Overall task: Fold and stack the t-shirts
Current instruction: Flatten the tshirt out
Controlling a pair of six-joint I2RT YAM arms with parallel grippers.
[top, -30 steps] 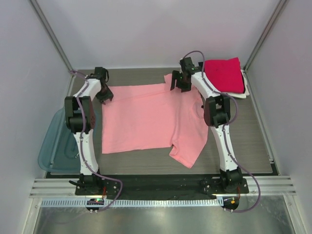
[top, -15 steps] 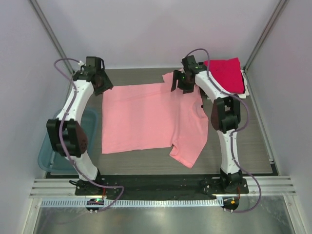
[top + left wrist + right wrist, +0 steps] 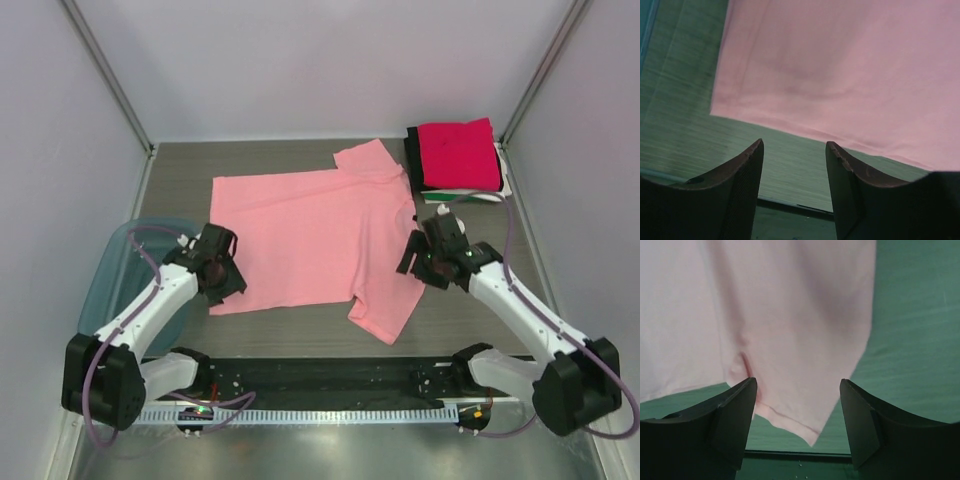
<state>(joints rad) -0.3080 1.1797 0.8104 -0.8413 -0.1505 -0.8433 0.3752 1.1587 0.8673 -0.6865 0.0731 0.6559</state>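
From above, the pink shirt (image 3: 310, 235) lies spread flat across the middle of the worktop (image 3: 280, 330). One sleeve points to the far side and the other to the near side. At the far right corner sits a stack of folded shirts (image 3: 457, 155), right beside the pink one. A magenta-red shirt is on top with black under it, and white and green edges show at the near side. A blue bin (image 3: 120, 270) rests at the left edge of the worktop. The left pincer (image 3: 228, 278) sits low at the near left corner of the pink shirt. The right pincer (image 3: 412, 258) sits at the shirt's right edge, just by the near sleeve.

The left wrist camera shows that pincer's fingers (image 3: 740, 170) parted a moderate way with nothing between them. The shirt's near left corner lies just beyond their tips on bare worktop, and a sliver of the bin shows at the upper left.

The right wrist camera shows that pincer's fingers (image 3: 735, 410) spread wide and holding nothing. The pointed tip of the near sleeve lies flat in the gap between them. The fingers do not touch the cloth.
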